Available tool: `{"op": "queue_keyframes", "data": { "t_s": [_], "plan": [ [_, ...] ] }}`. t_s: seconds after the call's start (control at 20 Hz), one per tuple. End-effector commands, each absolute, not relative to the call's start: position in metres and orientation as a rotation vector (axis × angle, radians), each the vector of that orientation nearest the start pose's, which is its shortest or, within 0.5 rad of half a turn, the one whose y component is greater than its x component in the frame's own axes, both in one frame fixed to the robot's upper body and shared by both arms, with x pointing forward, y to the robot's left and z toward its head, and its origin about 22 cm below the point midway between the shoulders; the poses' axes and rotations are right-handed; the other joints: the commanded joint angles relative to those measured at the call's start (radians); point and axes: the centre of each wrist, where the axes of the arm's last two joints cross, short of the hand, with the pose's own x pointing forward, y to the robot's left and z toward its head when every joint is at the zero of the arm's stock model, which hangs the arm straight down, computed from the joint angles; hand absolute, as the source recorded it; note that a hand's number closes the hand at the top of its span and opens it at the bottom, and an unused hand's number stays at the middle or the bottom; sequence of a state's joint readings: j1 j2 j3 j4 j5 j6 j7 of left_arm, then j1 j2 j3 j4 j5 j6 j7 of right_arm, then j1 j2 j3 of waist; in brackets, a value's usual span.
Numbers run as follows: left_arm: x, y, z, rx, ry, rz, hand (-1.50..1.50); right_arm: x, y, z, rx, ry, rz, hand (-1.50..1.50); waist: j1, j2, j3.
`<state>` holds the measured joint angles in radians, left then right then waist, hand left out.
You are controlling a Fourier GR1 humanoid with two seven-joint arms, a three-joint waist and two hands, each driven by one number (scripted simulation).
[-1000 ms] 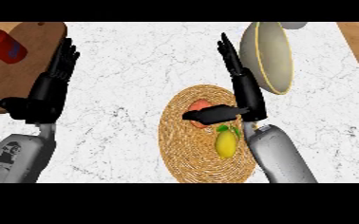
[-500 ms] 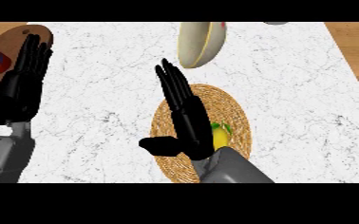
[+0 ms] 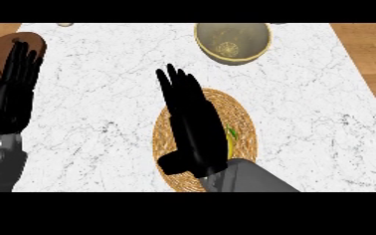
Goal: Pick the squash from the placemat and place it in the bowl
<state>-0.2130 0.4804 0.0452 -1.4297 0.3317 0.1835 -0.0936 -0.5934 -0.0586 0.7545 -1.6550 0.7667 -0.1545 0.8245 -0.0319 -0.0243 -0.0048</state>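
Right hand (image 3: 192,129) hovers flat, fingers straight and together, over the one squash (image 3: 231,140), a yellow sliver peeking out on the single woven placemat (image 3: 246,124). It looks light, stiff and smooth-skinned, so take it around the middle. One bowl (image 3: 232,42) waits beyond; left hand (image 3: 16,87) rests open at the counter (image 3: 103,104) edge.

Right hand (image 3: 195,129) flat, fingers straight; left hand (image 3: 16,87) resting open.
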Motion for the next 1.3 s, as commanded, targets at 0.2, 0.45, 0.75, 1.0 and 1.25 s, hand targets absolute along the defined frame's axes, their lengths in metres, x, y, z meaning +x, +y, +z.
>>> {"op": "queue_keyframes", "data": {
  "t_s": [0.2,0.45,0.75,1.0,1.25],
  "plan": [
    [0.291,0.329,0.073,0.248,-1.76,0.051,0.0,0.21,-0.027,0.172,-0.677,-1.29,1.262,-1.5,0.013,0.01,0.003],
    [0.295,0.338,0.081,0.254,-1.775,0.052,0.0,0.217,-0.031,0.188,-0.651,-1.196,1.292,-1.5,0.023,0.019,0.003],
    [0.304,0.322,0.073,0.227,-1.771,0.035,0.0,0.224,-0.045,0.199,-0.672,-1.193,1.27,-1.5,0.018,0.022,0.004],
    [0.287,0.327,0.086,0.233,-1.782,0.025,0.0,0.242,-0.041,0.169,-0.654,-1.117,1.264,-1.5,0.036,0.021,0.004],
    [0.291,0.336,0.071,0.24,-1.783,0.029,0.0,0.249,-0.044,0.144,-0.633,-1.095,1.256,-1.5,0.033,0.024,0.004]
  ]
}}
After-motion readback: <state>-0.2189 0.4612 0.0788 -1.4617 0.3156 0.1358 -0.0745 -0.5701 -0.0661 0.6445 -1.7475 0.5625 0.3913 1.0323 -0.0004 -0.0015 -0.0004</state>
